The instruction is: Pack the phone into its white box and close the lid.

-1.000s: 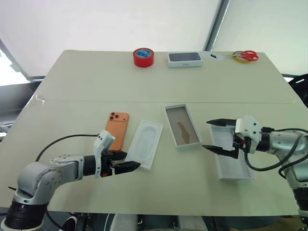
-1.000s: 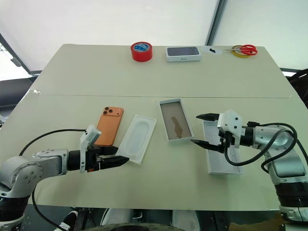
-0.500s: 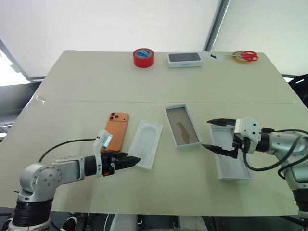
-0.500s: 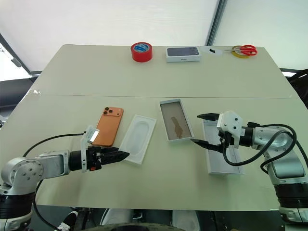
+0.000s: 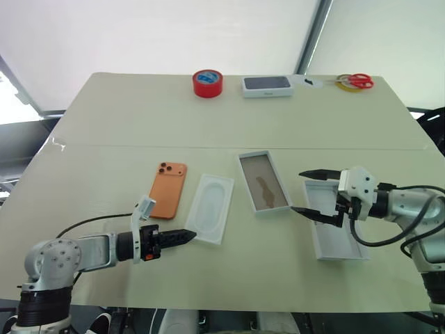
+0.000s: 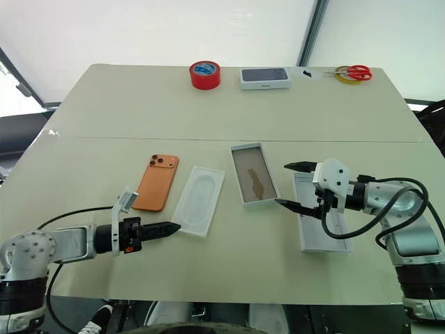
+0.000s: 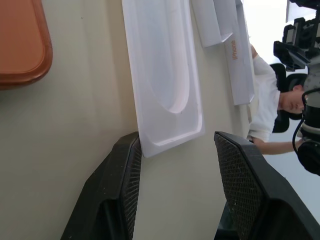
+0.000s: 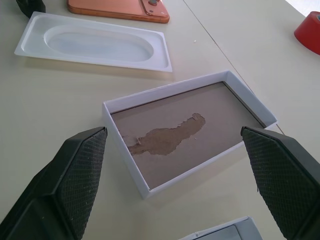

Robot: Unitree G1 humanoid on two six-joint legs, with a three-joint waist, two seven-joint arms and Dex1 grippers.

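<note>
Orange phone (image 5: 167, 190) lying back-up left of the table's (image 5: 139, 118) centre, moulded insert (image 5: 213, 207) just beside it, white box (image 5: 263, 181) at centre, lid (image 5: 332, 223) toward the right edge. Left gripper (image 5: 184, 235) low near the front edge, fingers narrowly parted at the insert's near end, gripping nothing. Right gripper (image 5: 310, 192) spread wide above the lid, empty.
</note>
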